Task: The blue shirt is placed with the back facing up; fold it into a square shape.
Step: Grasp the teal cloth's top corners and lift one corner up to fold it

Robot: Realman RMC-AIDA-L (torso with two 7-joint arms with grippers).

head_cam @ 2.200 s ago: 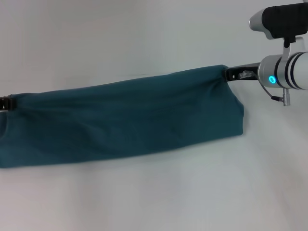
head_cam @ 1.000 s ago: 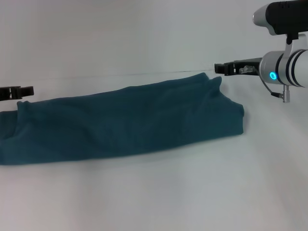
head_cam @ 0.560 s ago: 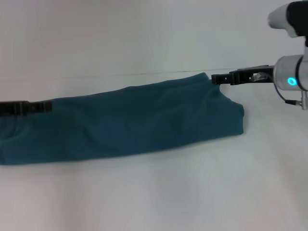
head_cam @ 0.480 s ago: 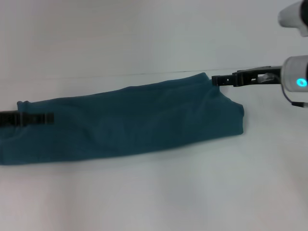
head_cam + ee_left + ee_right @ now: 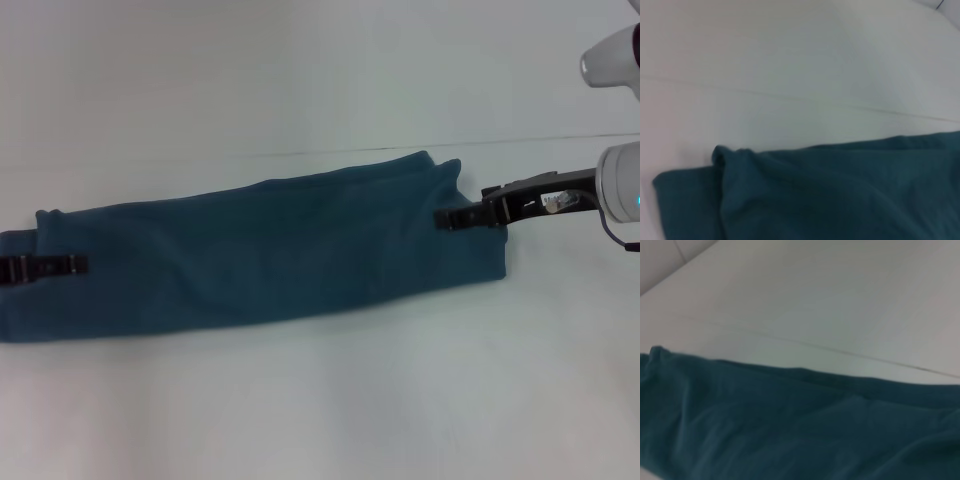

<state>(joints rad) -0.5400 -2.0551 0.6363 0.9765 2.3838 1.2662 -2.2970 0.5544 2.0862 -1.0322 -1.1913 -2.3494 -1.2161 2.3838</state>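
One blue shirt [image 5: 270, 250] lies on the white table [image 5: 320, 400], folded into a long, narrow band that runs from the robot's left edge of the head view up toward its right; it is plain dark teal, softly wrinkled, with small corners peaking at both far ends. Two grippers show; the left gripper [image 5: 72, 265] sits over the band's left end and the right gripper [image 5: 445, 218] over its right end; whether either is spread or pressed together cannot be told, but neither is pinching cloth.

Black slender right gripper [image 5: 445, 218]; white, seemingly rounded wrist housing [image 5: 622, 180]
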